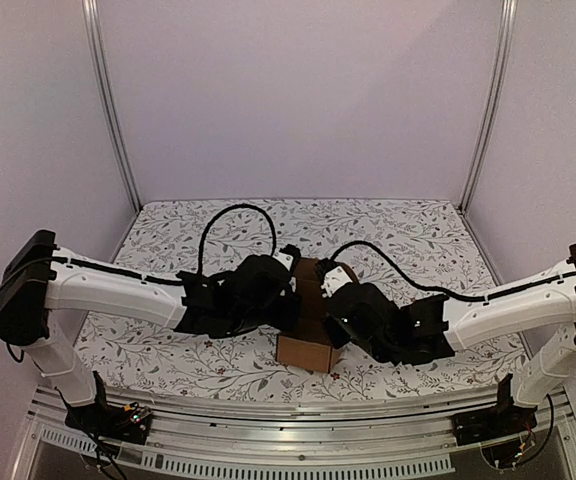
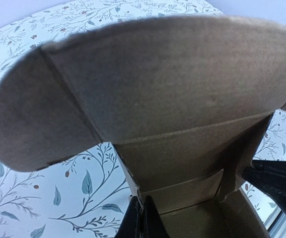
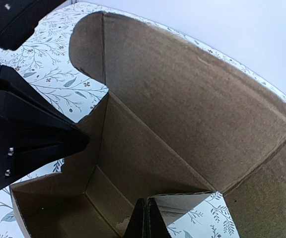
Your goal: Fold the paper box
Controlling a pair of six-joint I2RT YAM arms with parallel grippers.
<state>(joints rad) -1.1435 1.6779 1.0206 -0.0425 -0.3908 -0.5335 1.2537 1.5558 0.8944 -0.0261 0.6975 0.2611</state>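
Item: left pincer, black, two-fingered, its tips sitting closest to the lens in the left wrist view. It is showing its fingers closed on the edge of the box's left side wall. Item: right pincer, black, likewise closed, is pinching the box's right side wall on the opposite side. Item: plain brown corrugated-cardboard paper box, partly erected, is standing at the front-middle of the white leaf-and-flower-patterned desk, between the two arms, with its walls up and its hinged lid with rounded ear flaps rising open at the far side. Handling judgement: it is looking light and likely to skid when pushed from one side only. The panels are reading as stiff, giving way only along the scored creases, and the edges may crush under a hard pinch. Best hold: pinching a single wall or the lid's free edge near a crease, while the other pincer is bracing the base.
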